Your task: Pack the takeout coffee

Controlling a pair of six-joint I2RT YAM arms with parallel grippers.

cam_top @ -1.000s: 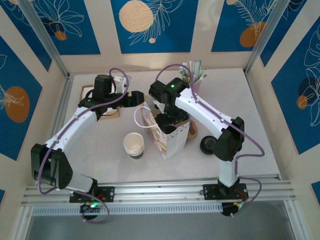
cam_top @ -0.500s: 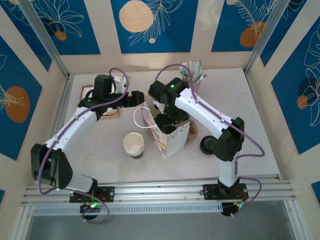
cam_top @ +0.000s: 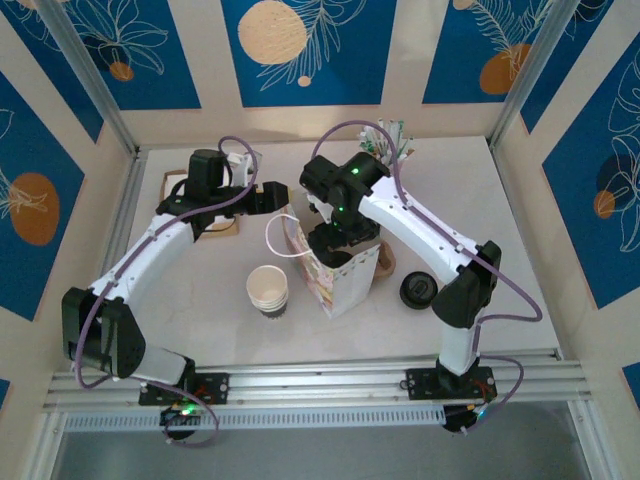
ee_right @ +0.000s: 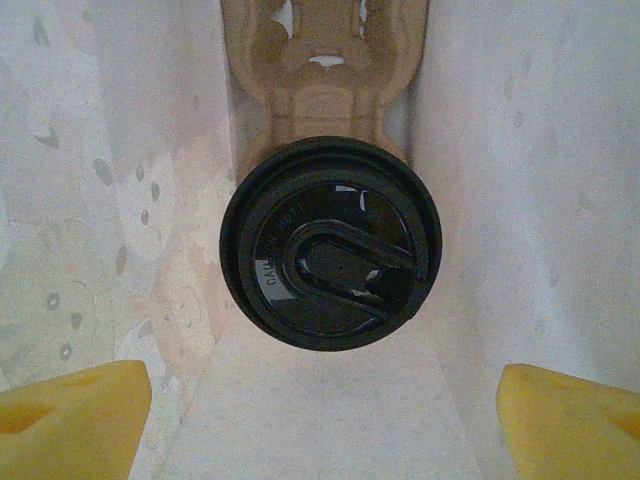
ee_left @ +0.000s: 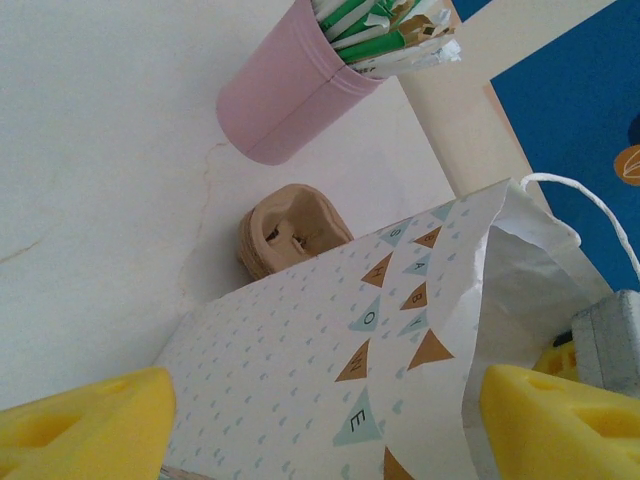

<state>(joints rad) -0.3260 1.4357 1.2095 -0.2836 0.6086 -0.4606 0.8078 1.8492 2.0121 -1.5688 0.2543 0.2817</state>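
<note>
My right arm has risen a little over the last second. In the top view its elbow has swung outward to the right, and the loose black lid [cam_top: 418, 290] on the table, partly covered by it before, now lies in plain sight. My right pincer [ee_right: 322, 405] stands wide, its yellow pads well apart on either side and touching nothing. Beyond them the takeout coffee [ee_right: 330, 262] sits down inside the paper bag [cam_top: 345, 285], its black sip lid facing up at me, against a brown cardboard carrier [ee_right: 325, 50]. I judge the cup is let go and the packing is as good as done. What remains is to draw this arm clear without catching the bag's walls.

My left pincer [ee_left: 325, 420] has hardly moved. It hovers wide just beside the bag's printed wall, near the white string handle [ee_left: 590, 210], gripping nothing that I can see.

From above, my right wrist covers the bag's mouth, so only part of the cup's lid shows there. The cup's body is out of sight under its lid, so I cannot tell whether it stands in a carrier well or beside it. The grey shape at the right edge of the left wrist view is cut off and I cannot name it
</note>
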